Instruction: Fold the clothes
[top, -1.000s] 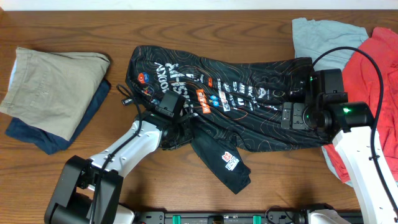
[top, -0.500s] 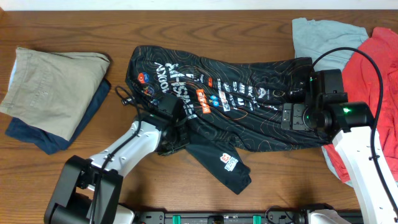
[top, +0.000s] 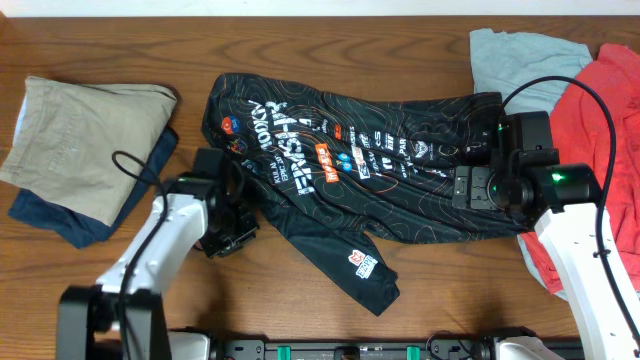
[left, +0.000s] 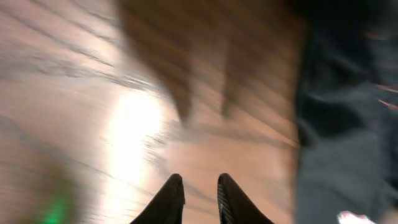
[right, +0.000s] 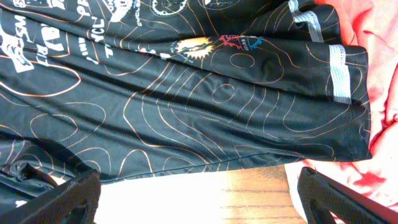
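On the table (top: 450, 295), 1 jersey (top: 400, 190)

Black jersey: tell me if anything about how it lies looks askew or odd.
The jersey lies rumpled and slanted across the table, not flat. One sleeve juts out toward the front edge, away from the body. No tear or stain shows.

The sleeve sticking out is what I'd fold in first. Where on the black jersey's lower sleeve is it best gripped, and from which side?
Probably the sleeve at its cuff end, approached from the near edge of the table. That tip lies flat on bare wood, pointing away from the jersey body, open on three sides, so a finger may slide under it.
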